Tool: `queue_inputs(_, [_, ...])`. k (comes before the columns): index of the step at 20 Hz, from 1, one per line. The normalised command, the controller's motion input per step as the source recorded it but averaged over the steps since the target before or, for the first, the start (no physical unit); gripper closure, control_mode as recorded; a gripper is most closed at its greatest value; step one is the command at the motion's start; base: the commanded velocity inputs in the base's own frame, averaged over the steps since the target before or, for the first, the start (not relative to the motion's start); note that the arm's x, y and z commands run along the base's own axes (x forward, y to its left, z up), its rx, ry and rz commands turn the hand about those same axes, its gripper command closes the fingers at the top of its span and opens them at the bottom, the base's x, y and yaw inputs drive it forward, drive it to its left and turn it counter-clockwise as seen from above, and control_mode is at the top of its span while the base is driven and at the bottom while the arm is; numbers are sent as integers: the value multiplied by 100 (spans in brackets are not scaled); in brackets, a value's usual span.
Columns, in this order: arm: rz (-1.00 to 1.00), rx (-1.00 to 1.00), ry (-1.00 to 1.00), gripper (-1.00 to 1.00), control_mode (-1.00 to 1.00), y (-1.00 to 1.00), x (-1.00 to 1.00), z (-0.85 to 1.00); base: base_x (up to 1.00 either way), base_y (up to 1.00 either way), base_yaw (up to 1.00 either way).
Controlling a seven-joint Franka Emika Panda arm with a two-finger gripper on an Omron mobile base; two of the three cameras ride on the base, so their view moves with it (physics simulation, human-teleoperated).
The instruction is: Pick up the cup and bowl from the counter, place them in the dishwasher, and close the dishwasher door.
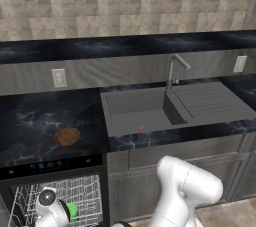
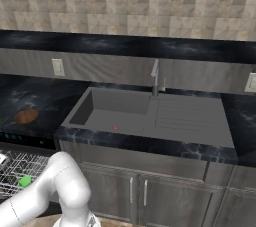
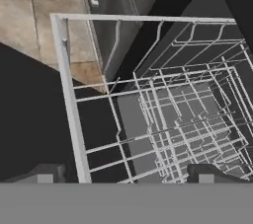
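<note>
The gripper (image 3: 123, 174) hung low over the white wire rack (image 3: 163, 114) of the dishwasher (image 1: 55, 163), its two dark tips standing wide apart with nothing between them. The cup (image 1: 73, 210) sat down in that rack, a patch of bright green among the wires beside the arm's wrist, also visible in the right base view at the lower left; whether it stood upright or leaned could not be told. That left the bowl (image 1: 66, 136), which lay alone on the black marble desk (image 1: 30, 121), left of the grey sink (image 1: 145, 111) and just behind the dishwasher's control strip. By the look of it the bowl would be light and rigid, a shallow wooden dish with a smooth finish that might slip under a loose pinch. Being wide and low, it offered no side wall to grasp across, so the best hold appeared to be on the rim, one finger inside and one outside, coming down from above at the near edge. A grip that shallow could let it tilt on the lift, so a firm close seemed wise. The dishwasher door was hard to make out from here.
</note>
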Motion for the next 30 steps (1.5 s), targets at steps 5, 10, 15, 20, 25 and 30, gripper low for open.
queue_inputs(5, [0,-15,-7,-100,-100,13,-56,36,0,0,0])
queue_inputs(10, [0,-14,-8,-100,-100,0,-47,58,0,0,0])
queue_inputs(15, [0,-7,-6,-100,-100,-8,-38,62,0,0,0])
queue_inputs(20, [0,-5,-4,-100,-100,-31,-20,50,0,0,0])
queue_inputs(25, [0,-5,-3,-100,-100,-40,-11,47,0,0,0])
queue_inputs(30, [0,-2,-1,-100,-100,-36,0,52,0,0,0])
